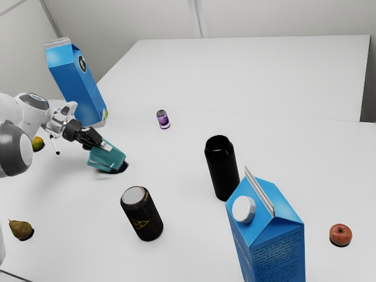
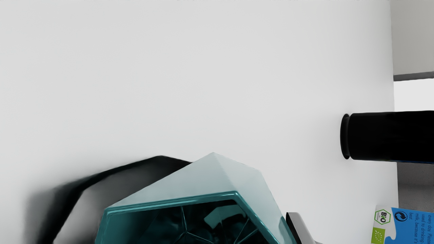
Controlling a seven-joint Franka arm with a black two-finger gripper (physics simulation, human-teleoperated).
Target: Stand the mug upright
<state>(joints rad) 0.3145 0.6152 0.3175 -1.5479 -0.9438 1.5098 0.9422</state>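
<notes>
Where the teal mug point(image 1: 106, 158) leans: left of the frame, exterior view, just over its dark shadow; tilted, not upright.
Mug's mouth point(image 2: 176, 223): lower part of the wrist view, turned toward the hand; base contact with the table point(image 1: 188, 138) cannot be told.
Gripper point(image 1: 102, 144): against the mug's upper side; whether its jaws are clenched on the mug or released cannot be told.
Reason for placement: a hold high on the wall would probably let the mug be turned onto its base.
Far milk carton point(image 1: 79, 88): upper left, near the arm; likely the chief obstacle to a wide swing.
Purple bottle point(image 1: 163, 120): upper centre, apart.
Yellow-marked can point(image 1: 142, 214): lower centre, clear of the mug.
Black tumbler point(image 1: 222, 169): right of centre, well apart.
</notes>
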